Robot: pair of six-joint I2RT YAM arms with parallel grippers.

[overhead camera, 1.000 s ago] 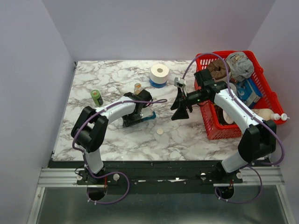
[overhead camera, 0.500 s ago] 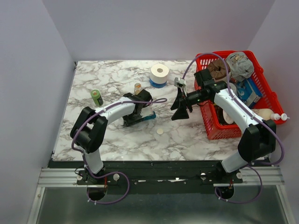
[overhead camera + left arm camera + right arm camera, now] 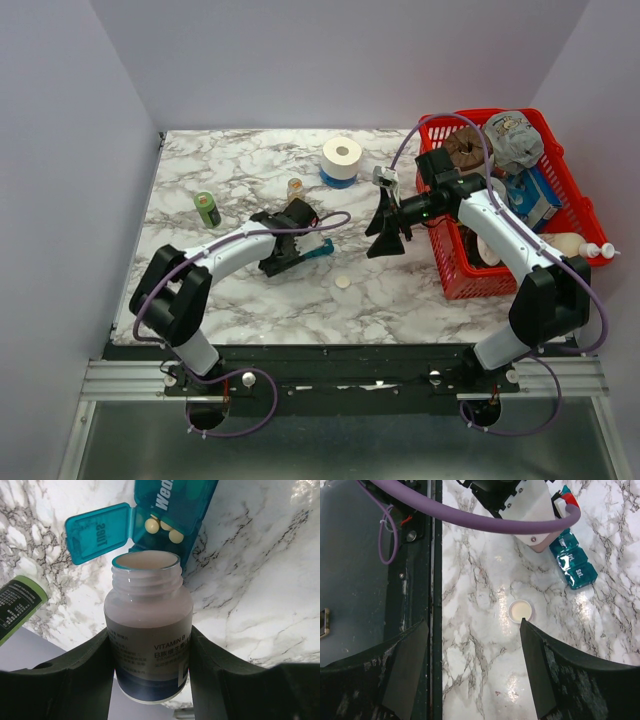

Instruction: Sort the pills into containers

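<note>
Pills point(image 3: 161, 525), three small round pale-yellow pieces, are seen lying in one open compartment of the pill box point(image 3: 175, 510), a long narrow strip of glossy, translucent teal plastic divided into square cells. That compartment's hinged lid point(image 3: 97, 535) is folded back to one side. The strip is laid flat near the middle of the marble-patterned desk point(image 3: 230, 170), its long axis running roughly left to right. Most of it is hidden under the left arm in the top view. The left tool point(image 3: 150, 667) is clamped on a white cylindrical bottle point(image 3: 149, 630) with a threaded neck, whose uncapped mouth is pointed at the open compartment, just beside it. The right tool point(image 3: 472, 665) is held with its fingers apart and nothing between them, near a small round white cap point(image 3: 520, 611) lying on the desk.
</note>
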